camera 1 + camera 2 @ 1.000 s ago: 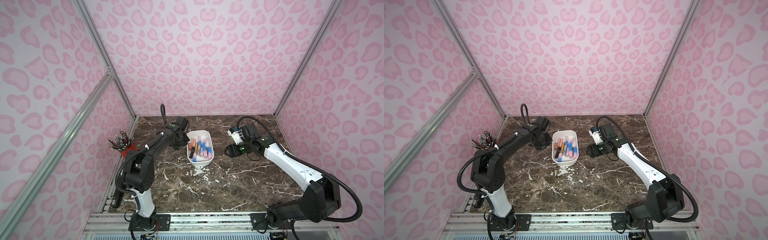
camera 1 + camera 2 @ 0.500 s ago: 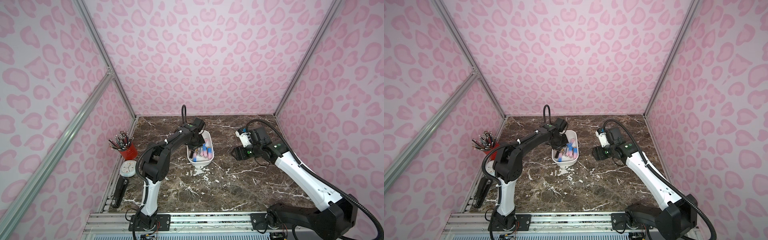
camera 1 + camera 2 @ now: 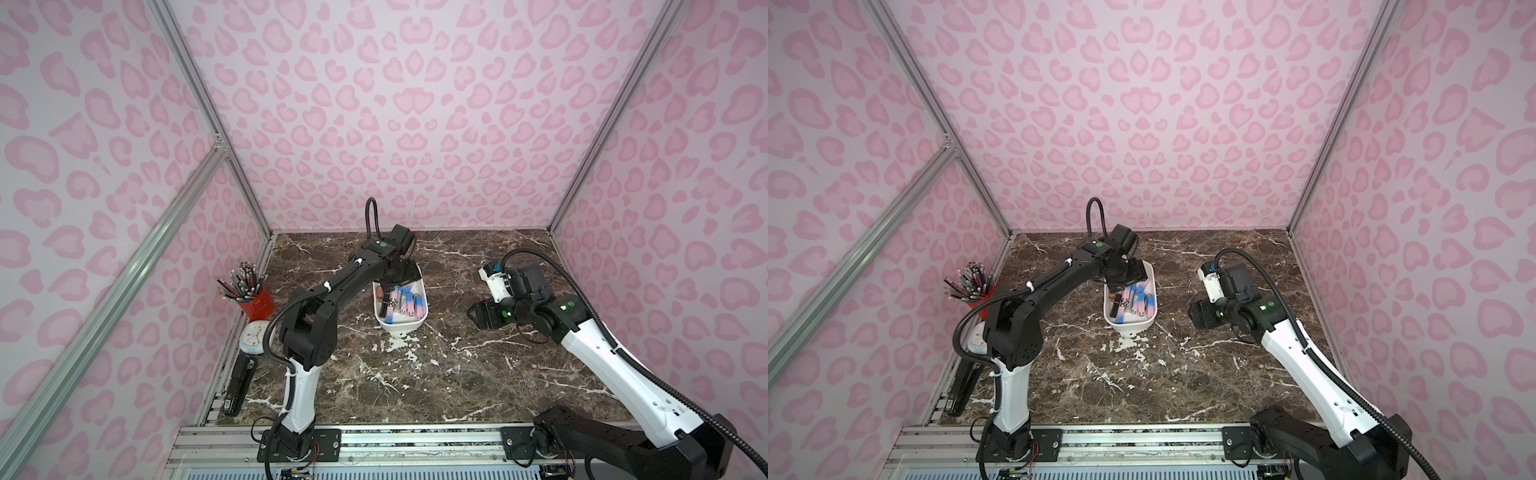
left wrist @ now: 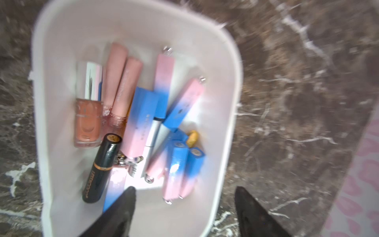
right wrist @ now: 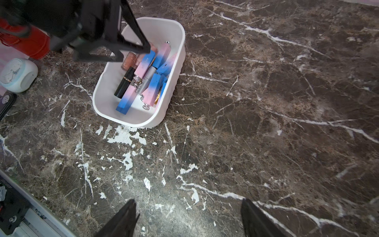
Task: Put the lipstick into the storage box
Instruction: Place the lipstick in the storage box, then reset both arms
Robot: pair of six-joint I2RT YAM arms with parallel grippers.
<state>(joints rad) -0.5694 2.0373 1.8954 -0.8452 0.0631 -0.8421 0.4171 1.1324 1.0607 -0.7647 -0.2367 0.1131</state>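
Lipstick's in the tub, looks about done

Left gripper (image 4: pixel 184 190) hangs over the far end of the storage box (image 4: pixel 233 86), jaws wide apart and empty, so I'd guess a drop. Black lipstick (image 4: pixel 102 168) lies inside by the left wall, beside pink-and-blue tubes (image 4: pixel 141 123). Right gripper (image 5: pixel 188 202), open and empty too, hovers over the marble tabletop (image 5: pixel 266 123) right of the box, probably keeping clear.

The left arm (image 3: pixel 332 286) was stretched far out with its wrist bent down, and the left gripper (image 4: pixel 184 191) had its two black fingers (image 4: pixel 123 209) wide apart with nothing between them, while the right arm (image 3: pixel 615 365) leaned forward and the right gripper (image 5: pixel 187 203) was wide apart and empty too.
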